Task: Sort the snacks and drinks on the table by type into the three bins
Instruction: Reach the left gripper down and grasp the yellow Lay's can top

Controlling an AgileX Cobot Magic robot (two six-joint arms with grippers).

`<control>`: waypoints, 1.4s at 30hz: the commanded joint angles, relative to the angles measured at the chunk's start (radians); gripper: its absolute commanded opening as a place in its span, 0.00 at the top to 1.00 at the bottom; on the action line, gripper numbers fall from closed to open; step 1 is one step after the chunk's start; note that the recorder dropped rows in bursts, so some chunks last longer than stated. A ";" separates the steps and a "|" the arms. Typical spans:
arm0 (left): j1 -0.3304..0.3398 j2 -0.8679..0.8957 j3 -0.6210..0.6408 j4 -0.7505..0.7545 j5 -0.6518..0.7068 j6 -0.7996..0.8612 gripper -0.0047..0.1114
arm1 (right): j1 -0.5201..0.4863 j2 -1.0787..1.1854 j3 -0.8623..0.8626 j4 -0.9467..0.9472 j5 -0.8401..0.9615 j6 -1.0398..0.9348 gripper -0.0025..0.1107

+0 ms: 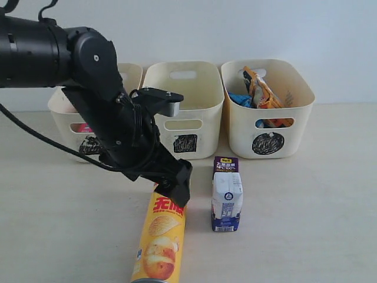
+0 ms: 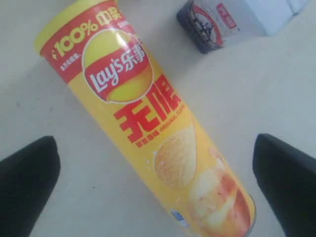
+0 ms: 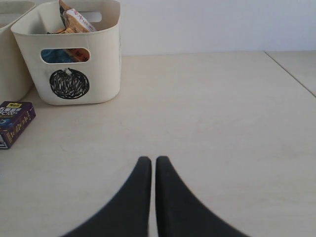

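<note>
At lower centre the yellow cardboard chip tube [image 1: 160, 236] lies on the pale table [image 1: 306, 224]. The black left gripper [image 2: 155, 148] straddles it, fingers wide apart and clear of it, hiding its upper end, and a small white, dark-blue-ended carton [image 1: 227, 194] stands just right. The circle-marked cream plastic bin [image 1: 294, 127], rightmost of 3 across the top, holds an orange bag [image 1: 262, 88] and a blue bag [image 1: 240, 99]; the right gripper [image 3: 153, 165] has its fingers together, empty.
</note>
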 commanded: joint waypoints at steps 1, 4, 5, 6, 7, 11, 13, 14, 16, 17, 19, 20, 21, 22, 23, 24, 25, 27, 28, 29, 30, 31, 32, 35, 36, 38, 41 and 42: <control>-0.006 0.042 0.005 -0.003 -0.070 -0.066 0.02 | -0.004 -0.005 0.004 -0.004 -0.009 0.000 0.98; -0.006 0.078 0.005 -0.003 -0.088 -0.073 0.02 | -0.004 -0.005 0.004 -0.004 -0.009 0.000 0.98; -0.006 0.089 0.005 0.005 -0.088 -0.073 0.02 | -0.004 -0.005 0.004 -0.004 -0.009 0.000 0.98; -0.006 0.099 0.005 0.011 -0.088 -0.073 0.02 | -0.004 -0.005 0.004 -0.004 -0.009 0.000 0.98; -0.006 0.110 0.005 0.015 -0.088 -0.073 0.02 | -0.004 -0.005 0.004 -0.004 -0.009 0.000 0.98; -0.006 0.140 0.005 0.019 -0.120 -0.091 0.02 | -0.004 -0.005 0.004 -0.004 -0.009 0.000 0.98; -0.006 0.152 0.005 0.024 -0.144 -0.098 0.02 | -0.004 -0.005 0.004 -0.004 -0.009 0.000 0.98; -0.006 0.154 0.005 0.029 -0.152 -0.105 0.02 | -0.004 -0.005 0.004 -0.004 -0.009 0.000 0.98; -0.006 0.166 0.003 0.053 -0.162 -0.131 0.02 | -0.004 -0.005 0.004 -0.004 -0.009 0.000 0.98; -0.006 0.175 0.003 0.060 -0.166 -0.143 0.02 | -0.004 -0.005 0.004 -0.004 -0.009 0.000 0.98; -0.006 0.188 0.003 0.072 -0.175 -0.151 0.02 | -0.004 -0.005 0.004 -0.004 -0.009 0.000 0.98; -0.006 0.193 0.003 0.075 -0.177 -0.155 0.02 | -0.004 -0.005 0.004 -0.004 -0.009 0.000 0.98; -0.006 0.202 0.003 0.075 -0.179 -0.155 0.02 | -0.004 -0.005 0.004 -0.004 -0.009 0.000 0.98; -0.006 0.210 0.003 0.078 -0.182 -0.155 0.02 | -0.004 -0.005 0.004 -0.004 -0.009 0.000 0.98; -0.006 0.217 0.003 0.080 -0.183 -0.155 0.02 | -0.004 -0.005 0.004 -0.004 -0.009 0.000 0.98; -0.006 0.223 0.003 0.082 -0.186 -0.155 0.02 | -0.004 -0.005 0.004 -0.004 -0.009 0.000 0.98; -0.006 0.231 0.003 0.090 -0.188 -0.160 0.02 | -0.004 -0.005 0.004 -0.004 -0.008 0.000 0.98; -0.006 0.245 0.003 0.100 -0.195 -0.173 0.02 | -0.004 -0.005 0.004 -0.004 -0.004 0.000 0.98; -0.006 0.251 0.003 0.100 -0.195 -0.173 0.02 | -0.004 -0.005 0.004 -0.004 -0.004 0.000 0.98; -0.006 0.255 0.003 0.101 -0.195 -0.173 0.02 | -0.004 -0.005 0.004 -0.004 -0.004 0.000 0.98; -0.006 0.259 0.003 0.101 -0.195 -0.173 0.03 | -0.004 -0.005 0.004 -0.004 -0.004 0.000 0.98; -0.006 0.262 0.003 0.101 -0.195 -0.173 0.05 | -0.004 -0.005 0.004 -0.004 -0.004 0.000 0.98; -0.006 0.267 0.003 0.103 -0.192 -0.173 0.09 | -0.004 -0.005 0.004 -0.004 -0.004 0.000 0.98; -0.004 0.275 0.003 0.105 -0.188 -0.173 0.31 | -0.004 -0.005 0.004 -0.004 -0.004 0.000 0.98; -0.004 0.279 0.003 0.105 -0.183 -0.173 0.41 | -0.004 -0.005 0.004 -0.004 -0.004 0.000 0.98; -0.004 0.279 0.003 0.110 -0.180 -0.173 0.62 | -0.004 -0.005 0.004 -0.004 -0.004 0.000 0.98; -0.004 0.279 0.003 0.118 -0.173 -0.171 0.92 | -0.004 -0.005 0.004 -0.004 -0.004 0.000 0.98; -0.004 0.279 0.003 0.120 -0.169 -0.177 0.92 | -0.004 -0.005 0.004 -0.004 -0.004 0.000 0.98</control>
